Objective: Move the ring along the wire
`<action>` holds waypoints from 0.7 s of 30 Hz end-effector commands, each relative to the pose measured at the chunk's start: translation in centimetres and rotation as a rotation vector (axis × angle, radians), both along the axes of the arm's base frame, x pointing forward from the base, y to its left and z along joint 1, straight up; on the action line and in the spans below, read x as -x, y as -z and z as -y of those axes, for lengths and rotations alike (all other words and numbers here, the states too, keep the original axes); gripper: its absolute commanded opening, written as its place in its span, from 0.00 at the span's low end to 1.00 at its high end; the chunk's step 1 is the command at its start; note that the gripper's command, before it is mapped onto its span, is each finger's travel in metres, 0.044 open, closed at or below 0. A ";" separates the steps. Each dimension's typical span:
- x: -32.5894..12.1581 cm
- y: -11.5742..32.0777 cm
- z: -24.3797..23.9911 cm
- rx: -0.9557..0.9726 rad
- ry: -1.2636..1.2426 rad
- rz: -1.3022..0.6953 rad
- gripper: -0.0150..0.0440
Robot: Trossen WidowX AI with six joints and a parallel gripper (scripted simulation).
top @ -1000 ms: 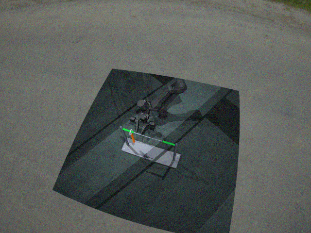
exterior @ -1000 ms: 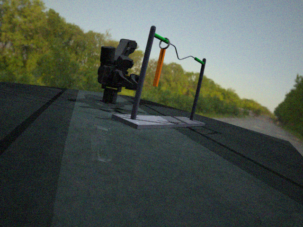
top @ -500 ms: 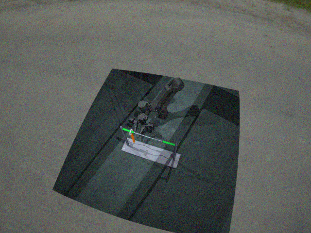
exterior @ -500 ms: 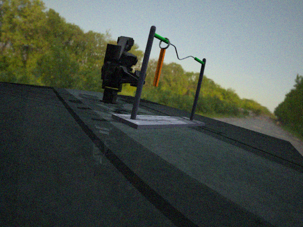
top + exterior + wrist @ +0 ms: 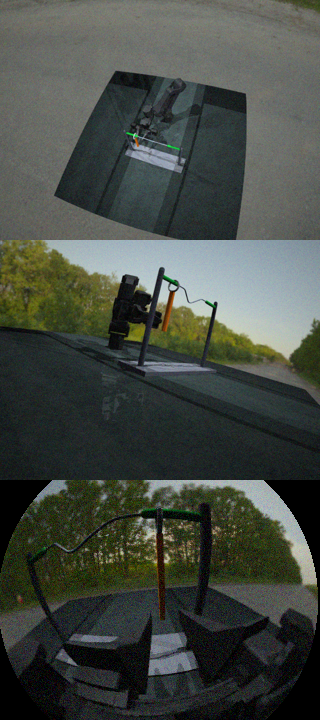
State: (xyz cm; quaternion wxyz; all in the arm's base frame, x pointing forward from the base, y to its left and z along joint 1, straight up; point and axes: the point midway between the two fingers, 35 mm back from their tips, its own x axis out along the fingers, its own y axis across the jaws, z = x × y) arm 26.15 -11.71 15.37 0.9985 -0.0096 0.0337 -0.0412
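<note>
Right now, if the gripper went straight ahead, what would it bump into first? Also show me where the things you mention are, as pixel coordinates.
Probably the orange handle [image 5: 136, 142] [image 5: 168, 311] [image 5: 161, 577]: the open gripper [image 5: 146, 136] [image 5: 159, 320] [image 5: 164, 614] seems to point toward it, though its tip might pass just under.

Looks over a parted gripper [image 5: 164, 614] at lower center toward an upright orange handle [image 5: 160, 575], hanging beneath green wire [image 5: 181, 515] beside the upper-right post [image 5: 204, 555].

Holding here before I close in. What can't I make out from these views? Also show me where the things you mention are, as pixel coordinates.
- Claw [image 5: 164, 614] tips, exterior: dark and blurred, partly behind the near post [image 5: 151, 317].
- Ring [image 5: 159, 520] opening, wrist: seen edge-on.
- Wire's [image 5: 154, 141] bends, top: flattened by the overhead angle.
</note>
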 end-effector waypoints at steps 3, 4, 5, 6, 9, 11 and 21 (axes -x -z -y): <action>-0.9 0.1 0.2 -0.011 0.003 -0.005 0.53; -1.0 0.1 0.2 -0.011 0.003 -0.005 0.53; -1.2 0.1 0.3 -0.011 0.003 -0.005 0.53; -1.3 0.1 0.3 -0.011 0.003 -0.005 0.53; -1.8 0.1 0.4 -0.011 0.003 -0.005 0.53; -2.0 0.1 0.4 -0.011 0.003 -0.004 0.53; -3.5 0.1 0.6 -0.011 0.003 -0.003 0.53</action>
